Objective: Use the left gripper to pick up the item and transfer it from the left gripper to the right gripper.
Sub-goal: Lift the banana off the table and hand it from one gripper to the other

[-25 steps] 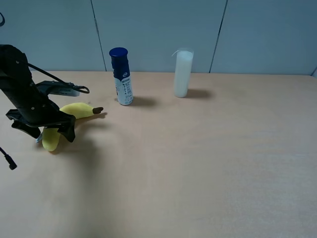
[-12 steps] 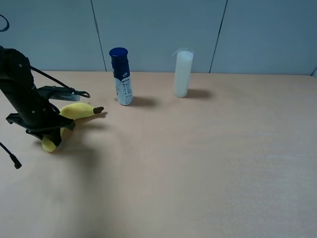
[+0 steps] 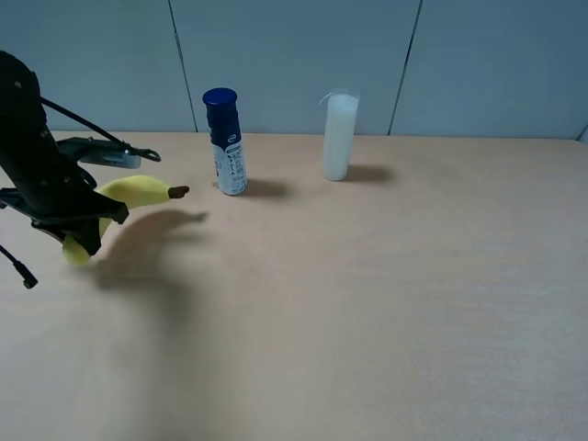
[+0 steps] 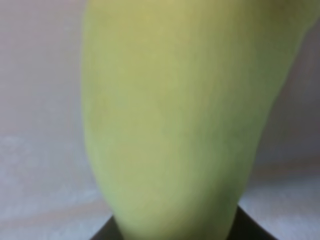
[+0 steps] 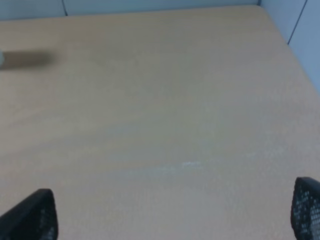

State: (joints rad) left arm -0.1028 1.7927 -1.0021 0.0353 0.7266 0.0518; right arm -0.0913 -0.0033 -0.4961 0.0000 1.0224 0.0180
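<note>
Near the surface's (image 3: 413,303) left edge, the left gripper (image 3: 84,225) clamps its fingers on the banana (image 3: 138,191), which hangs above its own shadow. The long axis rises rightward and the brown stem points at the bottle (image 3: 225,142), whose label is unreadable. A white cylinder (image 3: 339,138) stands by the back edge. Bare surface spreads front and right. The right gripper (image 5: 172,212) holds its fingers (image 5: 35,215) apart.

Soft, even light from the left throws faint shadows rightward of the bottle (image 3: 225,142), cylinder (image 3: 339,138) and banana (image 3: 138,190) onto the surface (image 3: 386,294), while the left wrist view is a close-up blur.
</note>
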